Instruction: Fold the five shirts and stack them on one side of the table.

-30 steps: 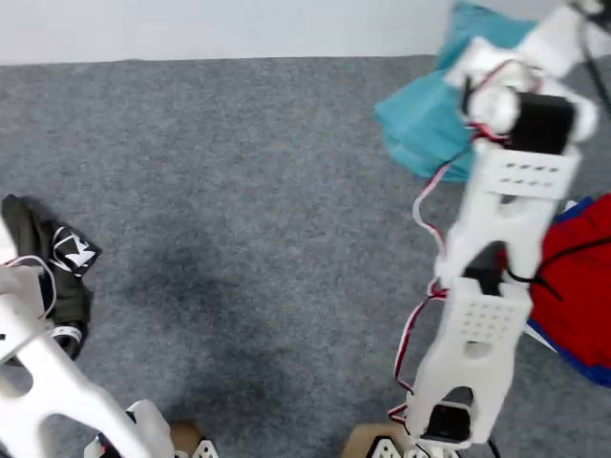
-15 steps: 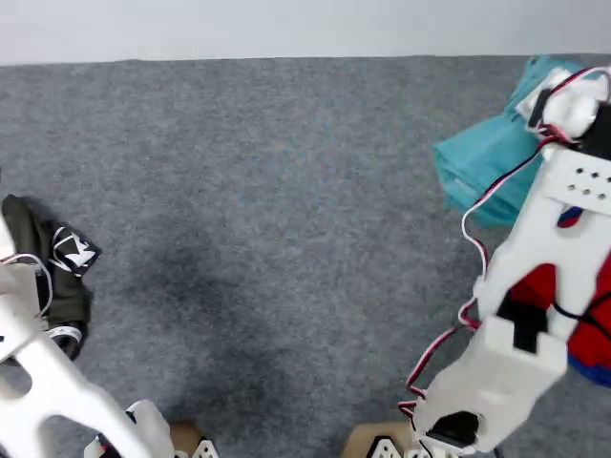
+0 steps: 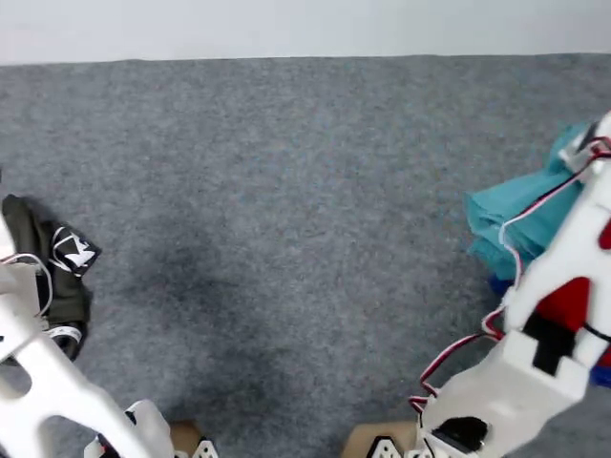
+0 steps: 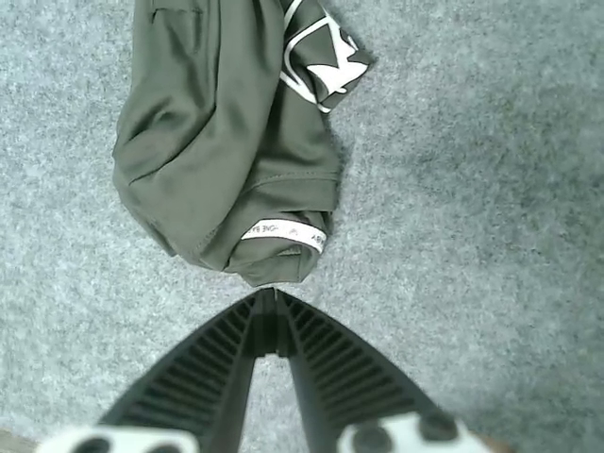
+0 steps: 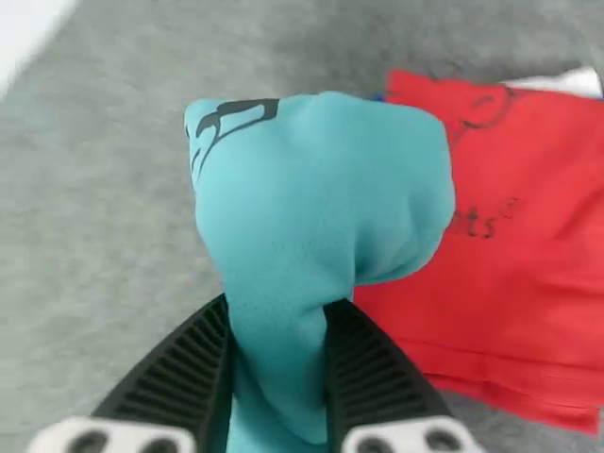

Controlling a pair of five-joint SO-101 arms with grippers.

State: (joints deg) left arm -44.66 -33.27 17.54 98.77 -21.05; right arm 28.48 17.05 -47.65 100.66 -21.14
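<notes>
Teal shirt (image 5: 311,217), bunched, black print

Right side: teal shirt (image 5: 311,208) bunched up, pinched in right gripper (image 5: 276,326). Red shirt (image 5: 510,283) folded flat just beside it. Left edge: dark olive shirt (image 4: 226,142), crumpled, probably unfolded.

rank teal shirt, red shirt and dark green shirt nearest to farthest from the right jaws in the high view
1. teal shirt: held in them, right edge.
2. red shirt: partly behind the right arm, right side.
3. dark green shirt: far left edge.
</notes>
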